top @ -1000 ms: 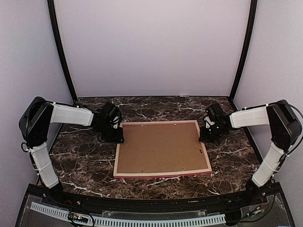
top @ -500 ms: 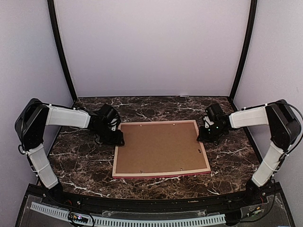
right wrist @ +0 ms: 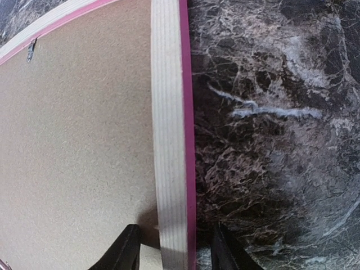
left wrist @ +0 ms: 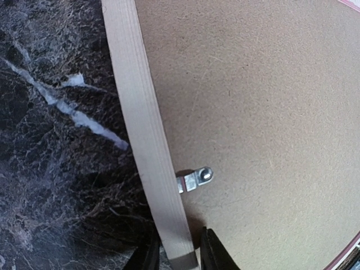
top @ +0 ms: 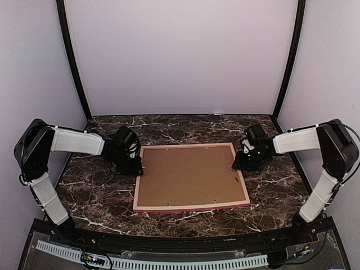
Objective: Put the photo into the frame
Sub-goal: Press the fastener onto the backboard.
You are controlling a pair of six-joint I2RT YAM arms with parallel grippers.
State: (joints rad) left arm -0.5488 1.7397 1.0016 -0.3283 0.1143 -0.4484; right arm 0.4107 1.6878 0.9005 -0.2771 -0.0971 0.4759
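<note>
The frame (top: 191,207) lies face down on the marble table, its back covered by a brown backing board (top: 191,174). The photo is hidden. My left gripper (top: 136,167) is at the frame's left rail (left wrist: 140,112). In the left wrist view, the gripper (left wrist: 180,256) has its fingers pressed close on both sides of that rail, just below a metal turn clip (left wrist: 196,179). My right gripper (top: 237,164) is at the right rail (right wrist: 167,112). The right wrist view shows the gripper (right wrist: 174,247) open astride the rail, with a gap on each side.
Dark marble tabletop (top: 101,191) surrounds the frame. Pale walls stand on three sides, with black corner posts (top: 73,62) at the back. More small clips dot the backing board's edges (top: 216,201). The arm bases sit at the near edge.
The right gripper's jaws have widened off the right rail. The left gripper drew slightly left and closed in on the left rail. The frame shifted a little to the left.
</note>
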